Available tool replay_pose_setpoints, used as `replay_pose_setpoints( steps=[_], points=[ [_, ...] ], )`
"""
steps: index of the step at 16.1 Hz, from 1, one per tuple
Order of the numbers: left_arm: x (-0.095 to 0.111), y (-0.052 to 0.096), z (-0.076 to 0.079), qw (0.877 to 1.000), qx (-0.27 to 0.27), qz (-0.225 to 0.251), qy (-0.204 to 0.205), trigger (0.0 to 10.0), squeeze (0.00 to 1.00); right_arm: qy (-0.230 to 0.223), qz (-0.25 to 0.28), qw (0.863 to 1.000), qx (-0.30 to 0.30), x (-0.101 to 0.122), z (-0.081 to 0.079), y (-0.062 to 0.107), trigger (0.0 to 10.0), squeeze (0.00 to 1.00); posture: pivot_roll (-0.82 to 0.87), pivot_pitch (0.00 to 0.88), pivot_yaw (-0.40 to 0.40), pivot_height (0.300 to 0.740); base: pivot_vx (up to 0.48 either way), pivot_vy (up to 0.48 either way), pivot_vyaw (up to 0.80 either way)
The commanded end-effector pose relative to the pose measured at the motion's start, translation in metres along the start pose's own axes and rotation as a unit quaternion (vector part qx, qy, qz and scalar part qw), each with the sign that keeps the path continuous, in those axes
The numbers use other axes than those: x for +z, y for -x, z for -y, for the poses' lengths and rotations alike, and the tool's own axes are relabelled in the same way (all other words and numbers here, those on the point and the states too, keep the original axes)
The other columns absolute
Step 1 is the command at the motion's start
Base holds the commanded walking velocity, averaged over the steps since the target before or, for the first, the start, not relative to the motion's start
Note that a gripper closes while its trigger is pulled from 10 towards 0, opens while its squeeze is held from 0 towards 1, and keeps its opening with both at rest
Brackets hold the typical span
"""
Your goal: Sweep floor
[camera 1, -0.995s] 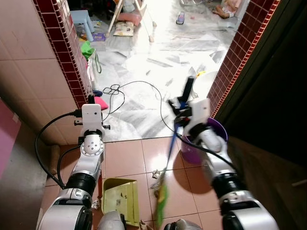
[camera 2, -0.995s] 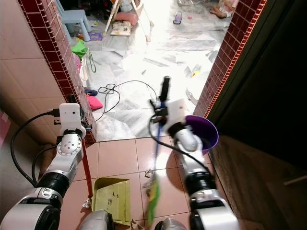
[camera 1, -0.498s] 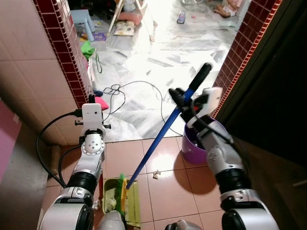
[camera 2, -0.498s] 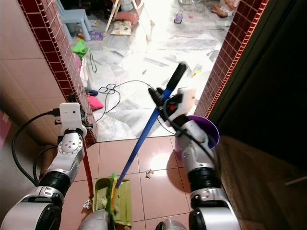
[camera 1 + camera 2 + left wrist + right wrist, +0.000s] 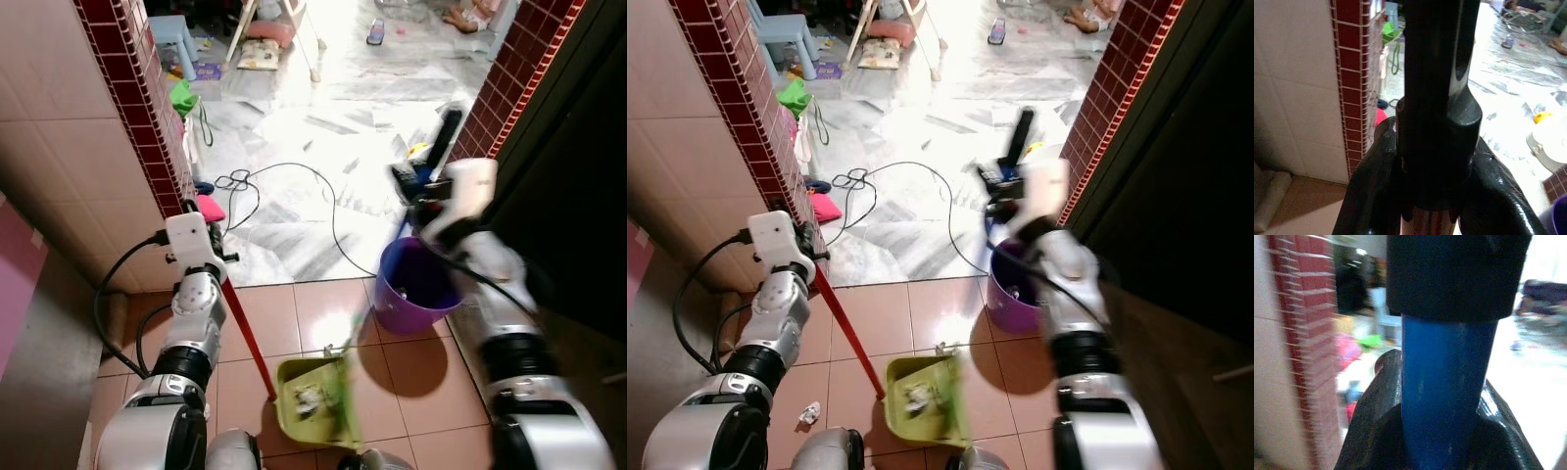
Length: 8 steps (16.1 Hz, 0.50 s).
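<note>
Left tool point(image 5: 1422, 196): fingers point(image 5: 1371, 181) clamped on the black top of the dustpan handle point(image 5: 847, 338), seen close in the left wrist view. The handle is a red pole slanting down from the tool, beside the brick pillar point(image 5: 137, 117), to the dustpan.

Dustpan point(image 5: 921, 397): yellow-green, resting on the terracotta floor tiles point(image 5: 877, 313) between the two arms, with grey dust and scraps lying inside it.

Right tool point(image 5: 1442, 431): fingers point(image 5: 1376, 406) closed around the blue broom handle point(image 5: 1442, 382) just under its black end grip point(image 5: 1022, 132). In the head views the tool is raised near the right brick pillar point(image 5: 1107, 108), above the bucket, with the grip pointing up and away.

Broom head point(image 5: 345, 377): a blurred green streak at the far right edge of the dustpan; its contact with the pan cannot be judged.

Bucket point(image 5: 416, 289): purple, standing on the tiles at the doorway threshold, just beside the right arm.

Scrap of paper point(image 5: 809, 413): white, on the tiles near the left arm, apart from the dustpan.

Cable point(image 5: 294, 186): black, looped across the marble floor point(image 5: 323, 117) beyond the threshold.

Stool point(image 5: 779, 34): pale blue, at the far left of the marble floor.
</note>
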<state>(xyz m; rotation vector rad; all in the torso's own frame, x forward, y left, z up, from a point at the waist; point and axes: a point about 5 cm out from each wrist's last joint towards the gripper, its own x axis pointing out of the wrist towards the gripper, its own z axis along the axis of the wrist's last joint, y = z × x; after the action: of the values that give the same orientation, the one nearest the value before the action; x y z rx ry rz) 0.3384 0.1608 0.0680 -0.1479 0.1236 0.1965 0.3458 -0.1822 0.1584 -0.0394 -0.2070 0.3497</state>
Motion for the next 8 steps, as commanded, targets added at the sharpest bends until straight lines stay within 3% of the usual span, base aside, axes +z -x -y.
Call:
replay_pose_setpoints(
  steps=[1, 5, 8],
  points=[
    [0.012, -0.005, 0.001, 1.0, -0.005, 0.021, 0.0, 10.0, 0.0, 0.016, 0.023, 0.999, -0.016, 0.01, 0.006, -0.001, 10.0, 0.0, -0.13, 0.0, -0.042, 0.74, 0.0, 0.0, 0.0],
    [0.016, -0.008, -0.007, 0.999, 0.001, 0.03, 0.013, 10.0, 0.0, 0.082, 0.021, 0.996, -0.042, 0.011, 0.024, 0.01, 10.0, 0.0, -0.14, 0.0, -0.037, 0.74, 0.0, 0.0, 0.0],
    [0.031, -0.013, -0.011, 0.997, 0.012, 0.057, 0.042, 10.0, 0.0, 0.085, -0.013, 0.995, -0.056, -0.006, 0.03, 0.026, 10.0, 0.0, -0.14, 0.0, -0.034, 0.74, 0.0, 0.0, 0.0]
  ],
)
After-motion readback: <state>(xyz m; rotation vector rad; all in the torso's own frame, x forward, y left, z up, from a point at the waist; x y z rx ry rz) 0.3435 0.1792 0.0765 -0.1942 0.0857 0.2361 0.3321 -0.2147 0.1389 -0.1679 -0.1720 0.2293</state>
